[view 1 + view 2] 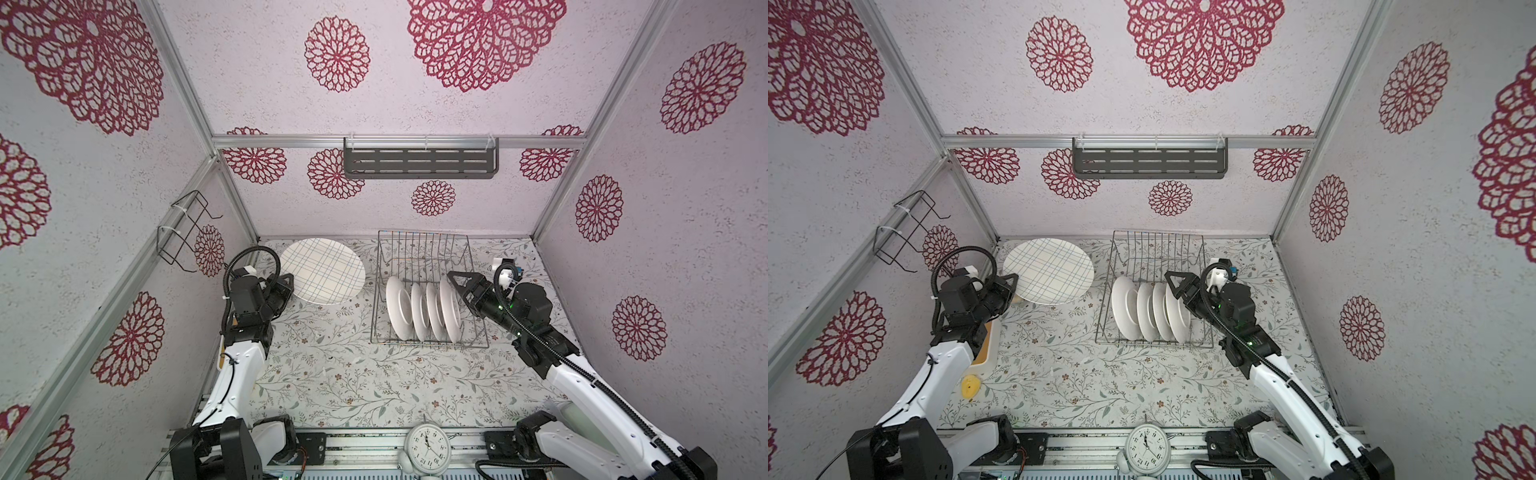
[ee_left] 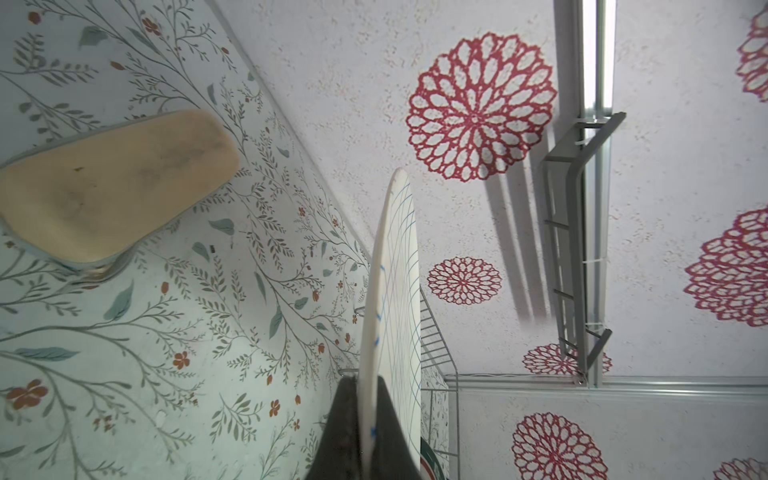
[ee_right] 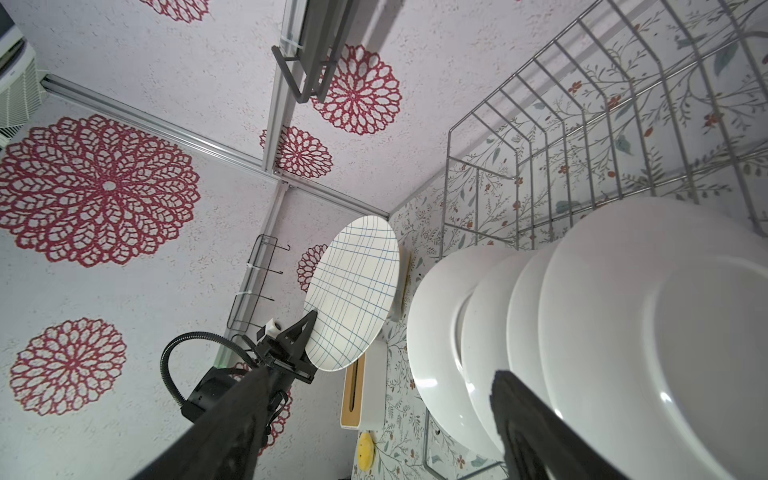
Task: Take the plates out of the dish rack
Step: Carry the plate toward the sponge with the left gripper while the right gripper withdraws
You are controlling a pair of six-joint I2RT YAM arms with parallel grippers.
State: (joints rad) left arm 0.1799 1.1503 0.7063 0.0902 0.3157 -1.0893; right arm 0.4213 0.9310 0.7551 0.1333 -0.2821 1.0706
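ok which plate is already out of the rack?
The cream grid-lined plate, gripped by the left claw; the four white plates stand in the dish rack.

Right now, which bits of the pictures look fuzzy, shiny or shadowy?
Right wrist view: the right gripper, jaws close to the lens, looks fuzzy; the racked plates carry small bright glints. Left wrist view: the grey shelf throws striped shadows on the wall.

Pale walls (image 1: 374, 104) carry red lace medallions (image 1: 337, 54). A grey slotted shelf (image 1: 419, 163) hangs at the back; leafy print covers the table (image 1: 353, 382).
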